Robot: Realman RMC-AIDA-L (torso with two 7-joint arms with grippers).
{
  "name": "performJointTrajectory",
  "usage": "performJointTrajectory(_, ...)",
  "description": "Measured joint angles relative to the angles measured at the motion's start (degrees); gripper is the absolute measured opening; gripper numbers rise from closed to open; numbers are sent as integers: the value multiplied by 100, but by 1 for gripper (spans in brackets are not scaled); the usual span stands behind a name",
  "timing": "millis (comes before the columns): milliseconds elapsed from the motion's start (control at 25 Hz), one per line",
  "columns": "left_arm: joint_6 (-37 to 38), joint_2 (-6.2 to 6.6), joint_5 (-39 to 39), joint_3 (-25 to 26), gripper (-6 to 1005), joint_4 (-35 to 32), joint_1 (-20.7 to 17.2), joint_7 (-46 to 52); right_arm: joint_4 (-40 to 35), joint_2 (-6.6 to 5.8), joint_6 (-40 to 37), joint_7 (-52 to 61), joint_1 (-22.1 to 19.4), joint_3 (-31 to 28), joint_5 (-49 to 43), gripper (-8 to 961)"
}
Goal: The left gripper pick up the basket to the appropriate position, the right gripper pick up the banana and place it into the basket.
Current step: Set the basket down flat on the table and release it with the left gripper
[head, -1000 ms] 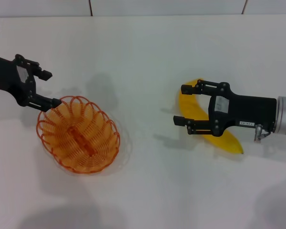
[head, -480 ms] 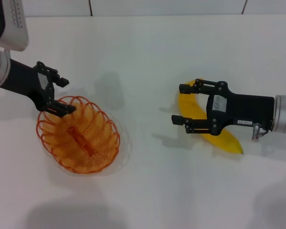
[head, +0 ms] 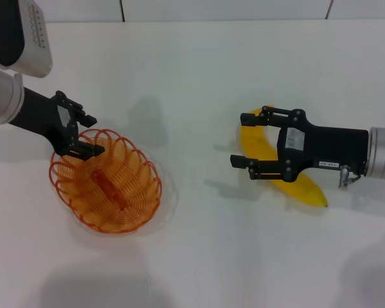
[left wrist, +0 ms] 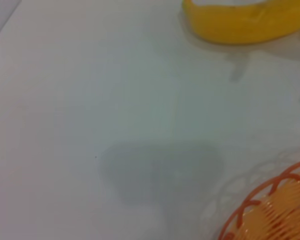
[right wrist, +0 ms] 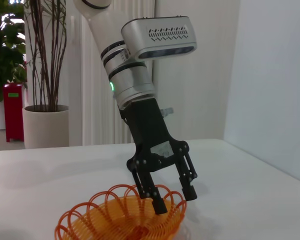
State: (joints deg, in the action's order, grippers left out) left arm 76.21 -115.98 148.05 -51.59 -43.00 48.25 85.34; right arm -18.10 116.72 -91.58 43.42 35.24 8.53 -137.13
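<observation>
The orange wire basket (head: 106,181) sits on the white table at the left. My left gripper (head: 92,135) is open at its back-left rim. In the right wrist view the left gripper (right wrist: 175,199) straddles the basket (right wrist: 120,217) rim, one finger inside and one outside. The yellow banana (head: 255,149) lies on the table at the right. My right gripper (head: 240,140) is open and lies over the banana's middle, its fingertips reaching past the banana toward the basket. The left wrist view shows only the banana (left wrist: 245,22) far off and a piece of the basket rim (left wrist: 275,210).
The white table (head: 192,244) stretches between basket and banana, with a wall seam along its back edge. Beyond the table, the right wrist view shows a potted plant (right wrist: 45,75) and a red object (right wrist: 14,110).
My left gripper has moved right and down from beside the basket onto its back-left rim. The right gripper has stayed nearly still over the banana. Basket and banana lie where they were.
</observation>
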Motion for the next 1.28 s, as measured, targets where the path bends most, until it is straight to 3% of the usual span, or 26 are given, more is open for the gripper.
performJointTrajectory(360, 2, -13, 0, -100, 627, 3, 10, 87, 0, 9, 0, 0, 0, 8, -7, 799)
performJointTrajectory(560, -1, -11, 14, -211, 543, 3, 23, 177, 0, 9, 0, 0, 0, 9, -7, 799)
performJointTrajectory(800, -1, -8, 13, -212, 311, -13, 28, 245, 0, 9, 0, 0, 0, 9, 2, 799)
performJointTrajectory(880, 0, -7, 11, -211, 103, -27, 28, 266, 0, 9, 0, 0, 0, 9, 4, 798)
performJointTrajectory(1280, 38, 11, 1, -211, 56, -93, 27, 411, 0, 7, 0, 0, -9, 1, 7, 798)
